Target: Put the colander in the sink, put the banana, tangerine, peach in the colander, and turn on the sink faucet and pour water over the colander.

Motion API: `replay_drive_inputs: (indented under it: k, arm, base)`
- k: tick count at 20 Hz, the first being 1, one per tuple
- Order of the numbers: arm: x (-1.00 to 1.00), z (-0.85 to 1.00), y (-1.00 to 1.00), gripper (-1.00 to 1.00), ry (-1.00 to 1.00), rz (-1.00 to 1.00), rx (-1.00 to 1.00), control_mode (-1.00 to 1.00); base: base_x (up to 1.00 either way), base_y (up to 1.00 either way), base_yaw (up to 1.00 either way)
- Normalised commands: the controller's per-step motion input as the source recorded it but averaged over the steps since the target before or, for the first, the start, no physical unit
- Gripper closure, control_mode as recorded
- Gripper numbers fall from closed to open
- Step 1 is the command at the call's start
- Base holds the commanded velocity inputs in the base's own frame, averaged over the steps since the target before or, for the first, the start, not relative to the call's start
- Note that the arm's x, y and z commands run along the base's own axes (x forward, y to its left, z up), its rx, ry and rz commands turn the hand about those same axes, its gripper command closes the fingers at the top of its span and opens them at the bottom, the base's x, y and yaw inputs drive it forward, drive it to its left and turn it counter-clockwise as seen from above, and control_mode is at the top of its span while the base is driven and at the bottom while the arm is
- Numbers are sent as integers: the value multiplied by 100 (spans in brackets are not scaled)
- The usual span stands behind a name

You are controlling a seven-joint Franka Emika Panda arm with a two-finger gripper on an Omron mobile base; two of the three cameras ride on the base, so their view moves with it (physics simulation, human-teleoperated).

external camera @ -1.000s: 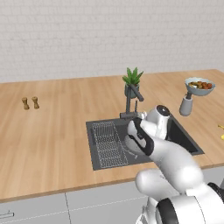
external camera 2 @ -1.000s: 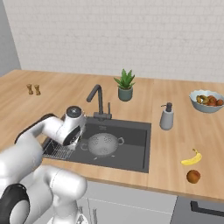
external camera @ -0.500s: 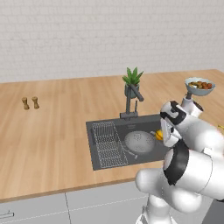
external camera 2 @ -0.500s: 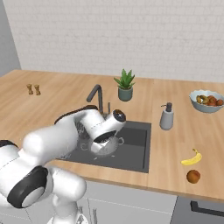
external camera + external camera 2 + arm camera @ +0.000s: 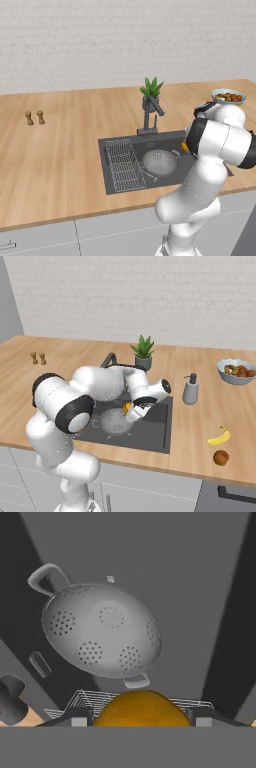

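The tangerine [image 5: 141, 709] sits gripped in the hand [image 5: 140, 716] above the colander [image 5: 100, 629] in the sink [image 5: 112, 172].

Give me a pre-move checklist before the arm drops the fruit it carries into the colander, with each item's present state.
1. Colander sits in the sink: ok.
2. Colander holds no fruit, as far as the hand view shows: ok.
3. Gripper closed on the tangerine: ok, the fruit sits between the fingertips.
4. Tangerine directly above the colander bowl: cannot tell; in the hand view the colander lies ahead of the fruit.
5. Banana and peach left on the counter for later: ok.
6. Sink faucet off: ok, no water visible.
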Motion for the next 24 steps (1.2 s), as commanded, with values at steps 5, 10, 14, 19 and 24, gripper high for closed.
replay_drive_inputs:
  k: [5,10,14,19,24]
  arm:
    - [41,-36,0,100,0,1,0,-100]
    - [1,-54,8,100,-1,0,-2,-100]
    - [13,-52,28,100,0,0,-2,-100]
    - [18,-35,31,100,-1,0,0,-100]
    - [0,-29,27,100,-4,0,0,-100]
  base:
    - [0,0,0]
    - [0,0,0]
    - [0,0,0]
    - [0,0,0]
    - [0,0,0]
